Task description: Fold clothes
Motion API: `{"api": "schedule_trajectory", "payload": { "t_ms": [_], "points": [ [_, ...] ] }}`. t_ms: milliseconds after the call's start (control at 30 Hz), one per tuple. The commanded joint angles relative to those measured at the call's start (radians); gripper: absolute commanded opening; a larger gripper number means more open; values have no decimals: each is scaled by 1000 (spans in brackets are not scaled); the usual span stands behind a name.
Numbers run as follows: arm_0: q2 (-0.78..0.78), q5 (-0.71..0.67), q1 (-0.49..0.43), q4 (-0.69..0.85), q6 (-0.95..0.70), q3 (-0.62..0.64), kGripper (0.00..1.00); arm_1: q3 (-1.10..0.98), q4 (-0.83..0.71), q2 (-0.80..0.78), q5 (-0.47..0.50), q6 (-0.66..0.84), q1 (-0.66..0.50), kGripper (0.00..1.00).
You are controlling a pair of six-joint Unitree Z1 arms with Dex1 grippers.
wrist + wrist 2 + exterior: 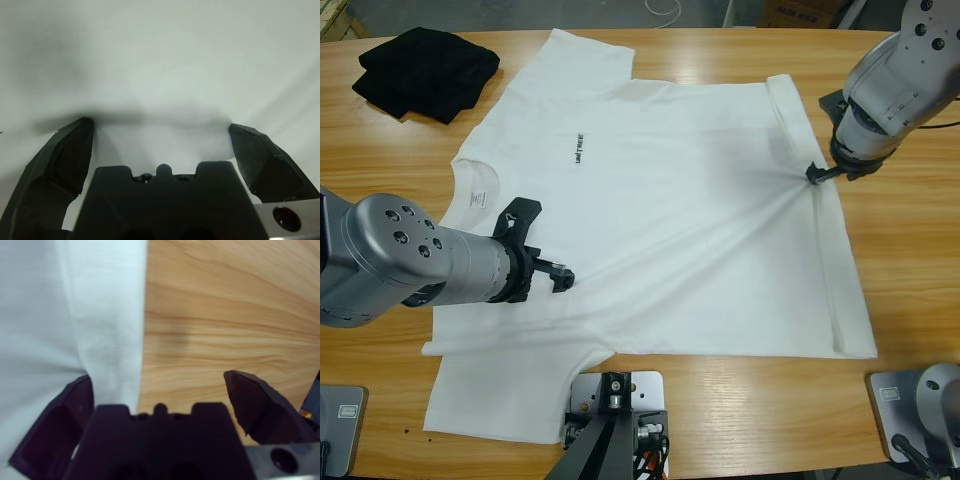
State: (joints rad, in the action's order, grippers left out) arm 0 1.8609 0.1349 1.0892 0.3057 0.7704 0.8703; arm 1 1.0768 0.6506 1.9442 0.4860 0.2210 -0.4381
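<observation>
White T-shirt (pixel 680 220) lies spread face up across the middle of the table (pixel 910 260), collar toward frame left, hem along the right, small dark lettering (pixel 578 151) on the chest. Creases fan from a point at mid right, where the right pincer (pixel 817 172) sits on the cloth near the hem. The right wrist view shows its jaws spread, one over the hem band, the other over bare wood; nothing pinched. Left pincer (pixel 558 274) is low over the shirt body at lower left, near the bottom sleeve; its wrist view shows only white fabric between jaws spread wide, nothing gripped. Black garment (pixel 425 70) sits bunched in the upper left corner, well apart and untouched. Judged step: spreading the turned hem end out flat. To do it well, the right pincer should ease the turned hem outward until it lies flat. The left should press down enough to keep the shirt in place. Work gently; the creases already suggest drag, so avoid pulling hard.
</observation>
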Motion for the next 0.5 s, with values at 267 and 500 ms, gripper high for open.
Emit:
{"api": "schedule_trajectory", "payload": {
  "t_ms": [267, 500],
  "points": [
    [118, -47, 8, 17, 4, -85, 991, -28, 33, -24, 143, -7, 235, 1000],
    [109, -48, 7, 18, 9, -89, 991, -21, 72, -121, 157, -6, 263, 1000]
  ]
}}
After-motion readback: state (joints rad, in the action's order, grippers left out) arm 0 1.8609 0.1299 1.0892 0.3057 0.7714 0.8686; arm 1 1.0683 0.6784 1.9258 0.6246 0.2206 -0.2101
